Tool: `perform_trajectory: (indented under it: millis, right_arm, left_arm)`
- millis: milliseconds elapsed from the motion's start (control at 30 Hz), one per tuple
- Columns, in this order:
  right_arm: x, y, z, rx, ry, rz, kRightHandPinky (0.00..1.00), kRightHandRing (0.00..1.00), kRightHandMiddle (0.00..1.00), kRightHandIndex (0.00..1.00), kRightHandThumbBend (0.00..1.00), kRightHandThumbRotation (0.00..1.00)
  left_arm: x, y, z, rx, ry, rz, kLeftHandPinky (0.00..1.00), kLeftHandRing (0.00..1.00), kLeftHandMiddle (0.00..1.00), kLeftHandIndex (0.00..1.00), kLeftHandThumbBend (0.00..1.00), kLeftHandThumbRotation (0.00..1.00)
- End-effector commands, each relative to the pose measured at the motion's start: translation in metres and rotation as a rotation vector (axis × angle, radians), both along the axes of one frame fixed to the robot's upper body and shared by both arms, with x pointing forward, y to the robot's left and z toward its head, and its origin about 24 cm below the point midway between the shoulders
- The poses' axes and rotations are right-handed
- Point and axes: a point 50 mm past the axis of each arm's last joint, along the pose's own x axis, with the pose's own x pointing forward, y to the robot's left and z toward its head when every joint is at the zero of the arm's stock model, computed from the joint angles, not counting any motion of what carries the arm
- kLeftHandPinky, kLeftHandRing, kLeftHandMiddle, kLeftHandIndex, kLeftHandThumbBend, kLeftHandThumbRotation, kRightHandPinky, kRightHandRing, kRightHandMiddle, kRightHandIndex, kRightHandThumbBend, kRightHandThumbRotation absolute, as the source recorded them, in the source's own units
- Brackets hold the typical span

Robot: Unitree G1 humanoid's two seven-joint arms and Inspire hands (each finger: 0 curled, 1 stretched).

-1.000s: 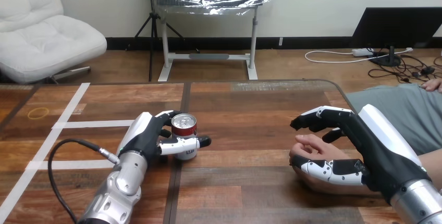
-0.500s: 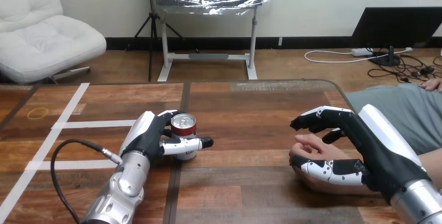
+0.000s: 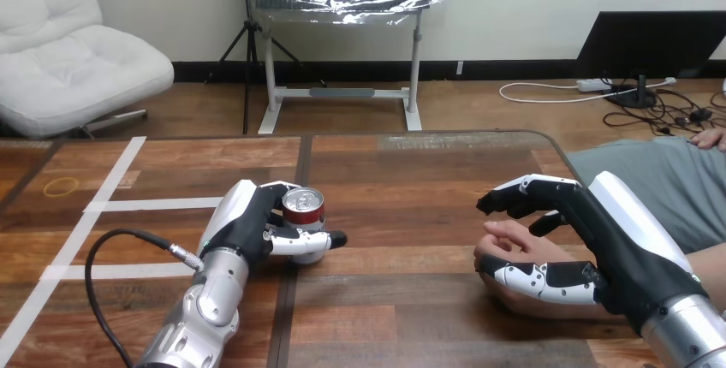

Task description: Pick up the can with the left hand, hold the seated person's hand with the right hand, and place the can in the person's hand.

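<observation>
Curling its fingers [image 3: 274, 188] round the can [image 3: 303, 207] on the bench [image 3: 411, 171], the left hand [image 3: 244, 222] grips while the right hand [image 3: 625, 248] is held open around the person's hand [image 3: 507, 241] near the right edge; lift and handover apparently remain.

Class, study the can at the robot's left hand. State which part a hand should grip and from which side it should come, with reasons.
Grip the can round its curved side wall, about mid-height, coming from the view's left. It is upright, top facing up, so the round wall lets fingers and thumb wrap it. The left hand is curled round it that way.
</observation>
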Motion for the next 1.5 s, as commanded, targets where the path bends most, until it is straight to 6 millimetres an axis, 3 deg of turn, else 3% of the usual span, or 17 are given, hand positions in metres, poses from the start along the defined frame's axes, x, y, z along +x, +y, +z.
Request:
perform_trajectory:
  millis: [0,433,1467]
  right_arm:
    - [0.0044,0.005,0.0214,-0.012,-0.1,0.036,0.66,0.75,0.74,0.67,0.6,0.0]
    - [0.0046,0.0049,0.0219,-0.019,-0.099,0.035,0.68,0.76,0.75,0.67,0.6,0.0]
    - [0.005,0.0047,0.0229,-0.018,-0.096,0.039,0.68,0.77,0.74,0.67,0.6,0.0]
  left_arm:
    - [0.0109,-0.0061,0.0206,0.006,-0.118,-0.021,0.43,0.49,0.54,0.56,0.71,0.02]
    - [0.009,-0.0035,0.0194,0.043,-0.148,-0.025,0.38,0.42,0.46,0.5,0.68,0.0]
    - [0.0072,-0.0008,0.0174,0.094,-0.157,-0.037,0.38,0.42,0.46,0.49,0.7,0.0]
